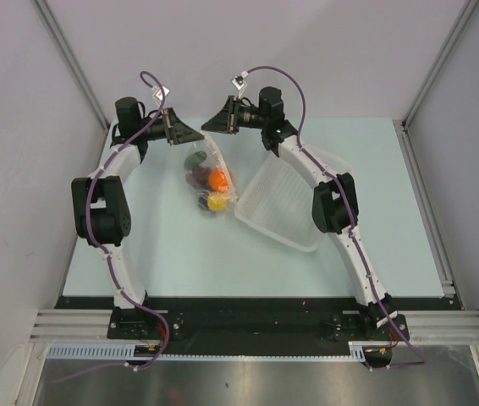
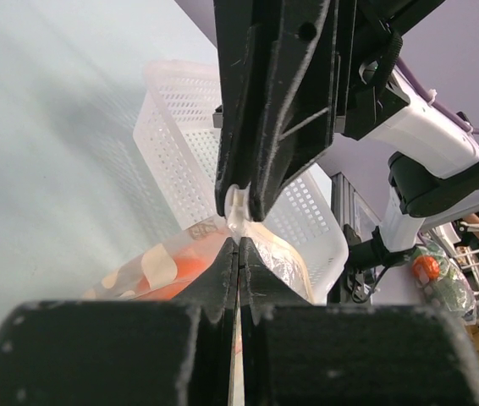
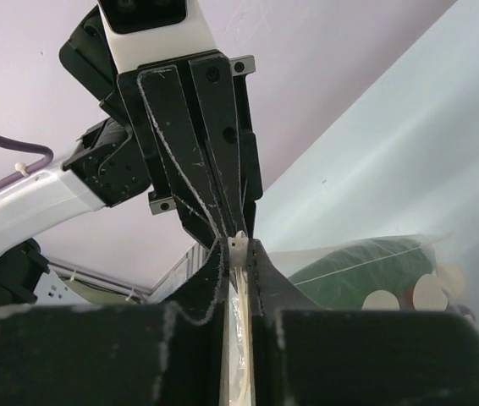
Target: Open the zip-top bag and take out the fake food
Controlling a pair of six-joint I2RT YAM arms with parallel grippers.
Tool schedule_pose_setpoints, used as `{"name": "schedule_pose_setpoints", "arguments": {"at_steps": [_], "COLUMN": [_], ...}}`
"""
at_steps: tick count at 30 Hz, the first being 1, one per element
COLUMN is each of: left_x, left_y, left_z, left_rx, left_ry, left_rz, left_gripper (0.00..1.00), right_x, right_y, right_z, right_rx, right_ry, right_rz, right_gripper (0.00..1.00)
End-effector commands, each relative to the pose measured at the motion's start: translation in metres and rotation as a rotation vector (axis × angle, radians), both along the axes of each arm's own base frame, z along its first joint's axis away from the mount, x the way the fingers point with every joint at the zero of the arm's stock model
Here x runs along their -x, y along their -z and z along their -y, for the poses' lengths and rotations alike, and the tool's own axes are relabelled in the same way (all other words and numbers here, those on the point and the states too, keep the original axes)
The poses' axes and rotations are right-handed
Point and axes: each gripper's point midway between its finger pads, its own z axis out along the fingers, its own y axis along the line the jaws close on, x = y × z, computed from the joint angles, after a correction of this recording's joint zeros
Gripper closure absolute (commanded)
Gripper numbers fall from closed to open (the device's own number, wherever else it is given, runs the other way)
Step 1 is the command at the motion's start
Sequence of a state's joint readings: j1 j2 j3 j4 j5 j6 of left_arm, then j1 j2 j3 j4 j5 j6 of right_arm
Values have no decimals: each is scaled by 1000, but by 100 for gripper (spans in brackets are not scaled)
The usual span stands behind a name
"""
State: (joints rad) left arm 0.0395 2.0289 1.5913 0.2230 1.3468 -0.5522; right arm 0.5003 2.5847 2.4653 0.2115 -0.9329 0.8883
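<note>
The clear zip-top bag is held up by its top edge at the back of the table, between both grippers. Inside it I see the fake food: a green cucumber, a dark grape bunch, an orange ball and a yellow fruit. My left gripper is shut on the bag's top edge. My right gripper is shut on the bag's top at its white zip slider. The two grippers meet tip to tip. The cucumber shows through the plastic in the right wrist view.
A white perforated basket lies tilted just right of the bag, under my right arm, and also shows in the left wrist view. Grey walls stand close at the back and on both sides.
</note>
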Motion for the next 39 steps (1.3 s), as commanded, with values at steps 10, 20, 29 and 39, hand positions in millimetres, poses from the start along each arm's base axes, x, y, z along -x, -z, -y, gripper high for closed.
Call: {"name": "schedule_pose_setpoints", "arguments": {"at_steps": [10,20,29,39], "left_x": [-31,-12,8,-10], "left_y": [-29,-58,-40,-27], "left_z": [-17,-9,10,10], "left_rx": [-52,55,22,-29], "left_ry": [-262,-205,-79,-102], "left_rz": [13,74,71,58], "left_gripper": [100,100,81,64], "right_x": [0,-7,-6,0], "right_y": [-14,-6,-24,-32], "right_z": [13,18,13,12], "right_rx": [26,71,10,-21], "right_ry": [22,72,60,34], "right_rz": [34,25,17,6], "right_gripper": [100,100,100,100]}}
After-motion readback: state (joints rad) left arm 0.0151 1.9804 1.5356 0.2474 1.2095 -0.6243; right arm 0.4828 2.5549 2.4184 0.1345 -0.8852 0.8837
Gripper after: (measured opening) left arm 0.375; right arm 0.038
